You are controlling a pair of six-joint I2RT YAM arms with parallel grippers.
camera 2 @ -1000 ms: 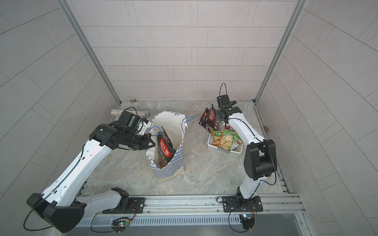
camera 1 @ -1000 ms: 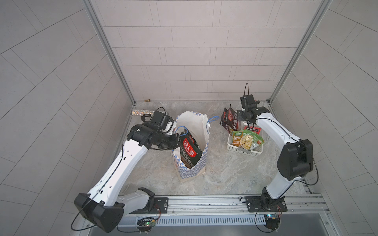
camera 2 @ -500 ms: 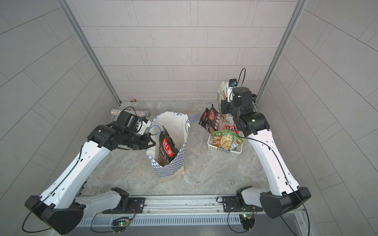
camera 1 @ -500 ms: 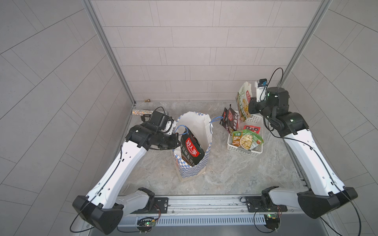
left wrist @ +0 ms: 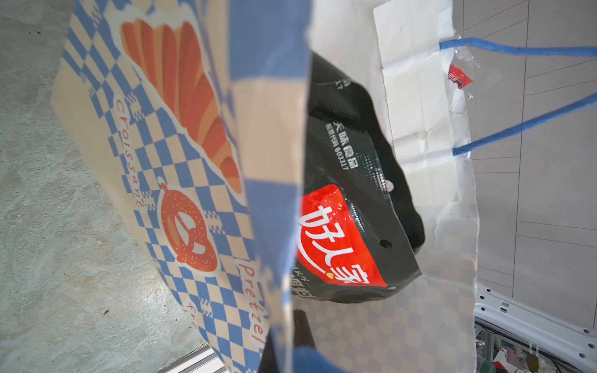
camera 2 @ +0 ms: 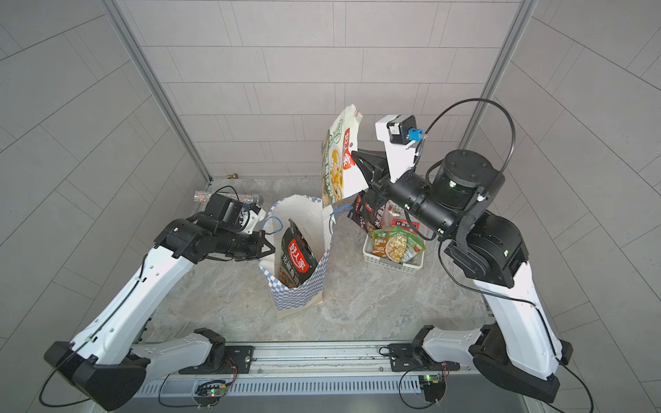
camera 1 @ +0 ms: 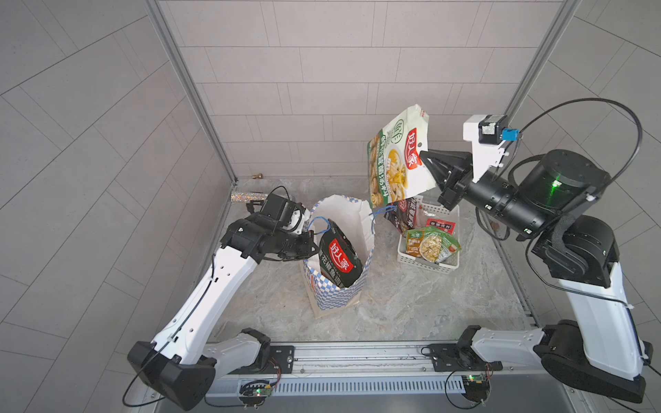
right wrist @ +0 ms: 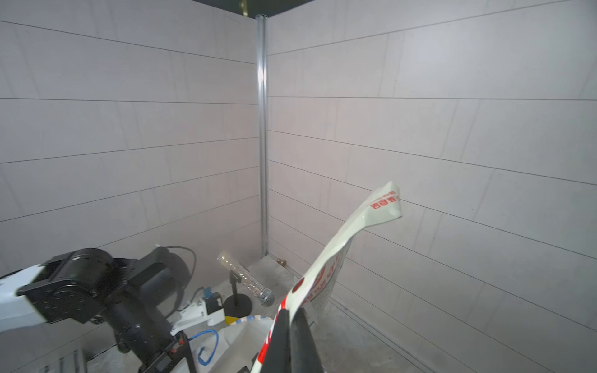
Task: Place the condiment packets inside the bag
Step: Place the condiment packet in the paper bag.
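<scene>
Left wrist view: bag (left wrist: 193,97) hides left pincer (camera 1: 314,246) clamping it; right pincer (camera 1: 423,156) clamps white-green packet (camera 1: 391,168).

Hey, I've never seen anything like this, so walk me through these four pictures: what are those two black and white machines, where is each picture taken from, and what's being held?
These are two robot arms mounted on a rail at a marble-look table. Both top views look down on the whole scene; the other two come from cameras on the arms' wrists. The left gripper pinches the rim of a tall blue-and-white checkered paper bag, which already has a black-and-red glossy pouch in it. The right gripper holds a white-and-green glossy pouch in the air, not yet in the bag. A white perforated plastic basket holds more glossy pouches.
</scene>
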